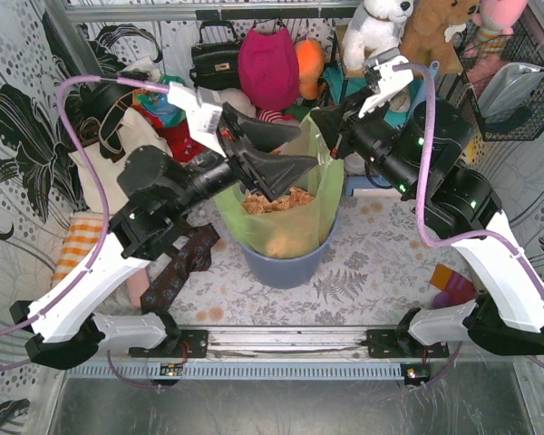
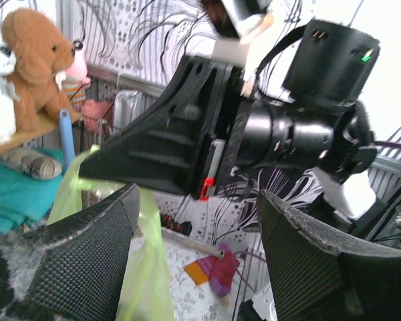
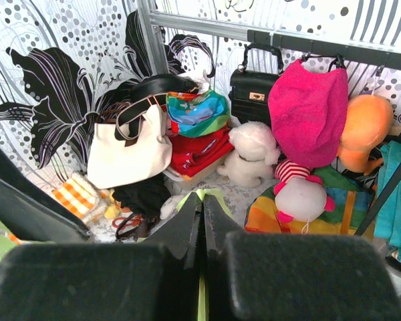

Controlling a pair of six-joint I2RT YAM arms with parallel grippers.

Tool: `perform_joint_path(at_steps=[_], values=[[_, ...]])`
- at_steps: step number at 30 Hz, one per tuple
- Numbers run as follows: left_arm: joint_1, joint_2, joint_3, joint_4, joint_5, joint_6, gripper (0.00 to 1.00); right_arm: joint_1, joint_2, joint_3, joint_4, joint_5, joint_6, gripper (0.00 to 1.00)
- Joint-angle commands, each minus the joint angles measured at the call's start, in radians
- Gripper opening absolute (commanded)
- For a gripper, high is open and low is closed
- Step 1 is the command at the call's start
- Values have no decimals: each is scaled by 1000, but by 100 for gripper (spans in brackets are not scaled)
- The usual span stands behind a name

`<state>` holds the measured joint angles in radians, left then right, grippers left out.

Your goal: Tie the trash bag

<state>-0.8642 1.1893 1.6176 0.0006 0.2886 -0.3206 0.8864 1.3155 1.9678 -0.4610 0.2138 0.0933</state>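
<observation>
Your top view looks down from above and behind the arm bases, out to the far wall. The left wrist camera faces right, tight on the right arm (image 2: 307, 127). The right wrist camera looks far-left, sharing the magenta bag (image 3: 307, 110) with the top view and a green sliver, probably the trash bag (image 3: 200, 193), with the left wrist.

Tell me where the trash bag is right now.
Centre of the top view: the trash bag stands in the blue-grey bin, the left gripper open at its mouth, the right gripper pinching its edge.

Staged lab booth, patterned backdrop (image 3: 60, 73), plush toys (image 1: 432, 36)
</observation>
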Motion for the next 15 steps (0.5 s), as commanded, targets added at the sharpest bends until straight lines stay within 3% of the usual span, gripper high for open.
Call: perform_joint_path(at_steps=[1, 5, 15], values=[[-61, -35, -113, 116, -199, 85, 80, 0, -38, -19, 77, 15, 29, 0], [-87, -55, -267, 304, -264, 125, 82, 0, -45, -23, 82, -2, 39, 0], [-130, 12, -382, 559, -275, 273, 94, 0, -48, -26, 82, -27, 50, 0]])
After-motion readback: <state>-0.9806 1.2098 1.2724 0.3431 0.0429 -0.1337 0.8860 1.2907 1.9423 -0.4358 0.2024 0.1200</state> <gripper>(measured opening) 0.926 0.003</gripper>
